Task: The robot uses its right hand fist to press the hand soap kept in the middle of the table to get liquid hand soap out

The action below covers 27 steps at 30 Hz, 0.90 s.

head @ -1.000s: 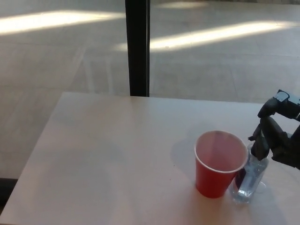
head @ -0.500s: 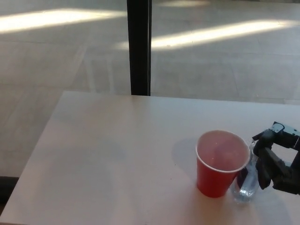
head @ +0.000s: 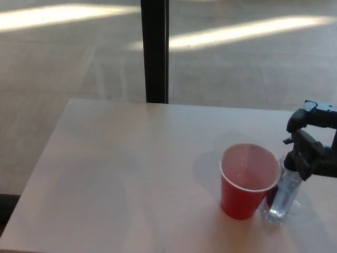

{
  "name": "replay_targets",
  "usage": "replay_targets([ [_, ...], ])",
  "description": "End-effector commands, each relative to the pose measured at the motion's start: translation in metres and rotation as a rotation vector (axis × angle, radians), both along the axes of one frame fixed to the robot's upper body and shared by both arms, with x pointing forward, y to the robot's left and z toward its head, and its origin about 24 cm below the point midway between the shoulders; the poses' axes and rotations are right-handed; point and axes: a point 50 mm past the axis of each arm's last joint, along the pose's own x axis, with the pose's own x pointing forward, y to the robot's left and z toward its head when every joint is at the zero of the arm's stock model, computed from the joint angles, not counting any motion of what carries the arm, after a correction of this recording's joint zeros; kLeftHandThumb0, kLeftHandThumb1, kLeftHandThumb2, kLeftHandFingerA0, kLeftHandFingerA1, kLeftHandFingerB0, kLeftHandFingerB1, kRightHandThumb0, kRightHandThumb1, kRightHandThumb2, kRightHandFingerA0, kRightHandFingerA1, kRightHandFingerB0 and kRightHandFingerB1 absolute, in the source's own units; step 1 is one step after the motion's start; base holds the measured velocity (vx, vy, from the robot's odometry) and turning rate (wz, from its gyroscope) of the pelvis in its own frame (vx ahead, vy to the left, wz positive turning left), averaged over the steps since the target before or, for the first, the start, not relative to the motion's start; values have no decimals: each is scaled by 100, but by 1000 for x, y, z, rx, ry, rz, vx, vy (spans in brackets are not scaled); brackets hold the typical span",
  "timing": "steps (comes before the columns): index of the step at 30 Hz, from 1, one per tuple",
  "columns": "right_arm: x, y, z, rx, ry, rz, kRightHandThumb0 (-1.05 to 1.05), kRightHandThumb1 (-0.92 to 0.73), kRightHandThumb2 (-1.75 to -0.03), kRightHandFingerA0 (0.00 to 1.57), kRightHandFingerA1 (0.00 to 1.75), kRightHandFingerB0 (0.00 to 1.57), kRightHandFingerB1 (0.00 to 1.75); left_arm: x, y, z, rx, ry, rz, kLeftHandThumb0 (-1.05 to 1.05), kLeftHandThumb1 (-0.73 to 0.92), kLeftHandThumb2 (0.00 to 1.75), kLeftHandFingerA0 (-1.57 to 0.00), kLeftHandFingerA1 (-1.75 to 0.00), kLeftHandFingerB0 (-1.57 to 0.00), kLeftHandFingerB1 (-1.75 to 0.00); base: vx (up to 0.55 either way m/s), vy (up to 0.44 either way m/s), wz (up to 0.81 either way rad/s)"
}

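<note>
A clear hand soap bottle (head: pixel 281 199) stands on the pale table (head: pixel 131 174) toward the right of my view, tucked just behind and to the right of a red plastic cup (head: pixel 247 182). The bottle's dark pump top is mostly covered by my right hand (head: pixel 311 147). That hand comes in from the right edge with its black fingers curled into a fist, resting on or just above the pump. The cup stands upright, and I cannot see any liquid inside it. My left hand does not show.
A dark vertical post (head: pixel 155 50) rises behind the table's far edge, with a sunlit floor beyond it. The table's front edge lies close to the cup and bottle.
My right hand dropped onto the pump half a second ago and has since risen a little. The bottle and cup stay in place, while the whole picture has shifted slightly.
</note>
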Motion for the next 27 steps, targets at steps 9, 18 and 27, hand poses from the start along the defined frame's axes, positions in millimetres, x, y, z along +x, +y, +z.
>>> replay_targets([
  [9, -35, -80, 195, 296, -426, -159, -28, -57, -117, 97, 175, 65, 166, -8, 9, 6, 37, 21, 24, -53, 69, 60, -72, -76, -54, -55, 0, 0, 0],
  [18, -85, -173, 200, 592, -356, -489, -21, -18, -98, 120, 152, 110, 97, -12, 9, 5, 32, 26, 11, -54, 69, 60, -71, -71, -54, -53, 0, 0, 0],
  [27, -117, -207, 175, 596, -204, -654, -22, -5, -89, 137, 138, 118, 104, -13, 9, 5, 34, 35, 12, -53, 70, 60, -70, -72, -53, -53, 0, 0, 0],
])
